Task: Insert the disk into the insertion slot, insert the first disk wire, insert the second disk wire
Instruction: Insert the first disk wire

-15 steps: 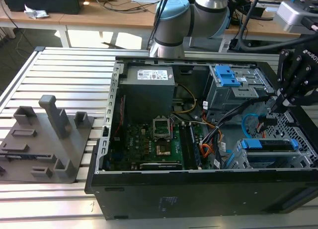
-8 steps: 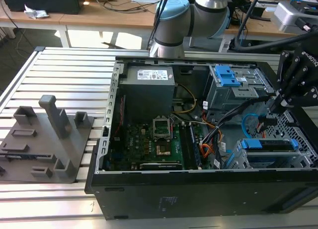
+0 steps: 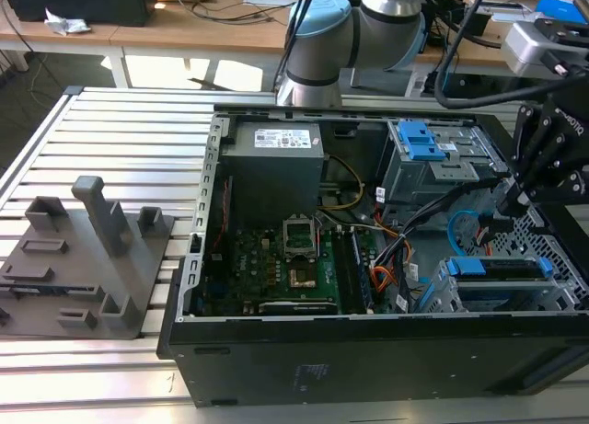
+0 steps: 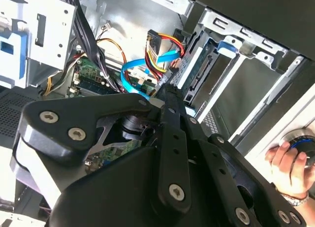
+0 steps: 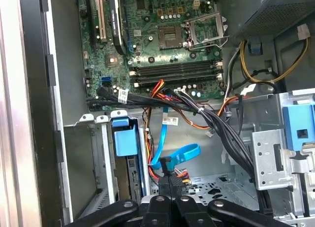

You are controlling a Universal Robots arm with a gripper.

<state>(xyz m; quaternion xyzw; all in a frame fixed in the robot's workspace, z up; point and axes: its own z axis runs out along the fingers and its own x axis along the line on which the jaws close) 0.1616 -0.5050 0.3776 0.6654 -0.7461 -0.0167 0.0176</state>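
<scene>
Seated disk and wire in hand. The disk (image 5: 125, 141) sits in the insertion slot (image 5: 101, 158), its blue carrier tab outward. In the exterior view its long axis runs across the case. My gripper (image 5: 167, 185) is pinched tight, I judge on the dark plug of the second disk wire (image 5: 189, 152), which loops just beside the fingertips; the disk's end lies near, to one side. The second wrist view adds the orange-yellow-black bundle (image 4: 154, 42) hanging free, and a person's hand (image 4: 285, 163) at the case edge.
</scene>
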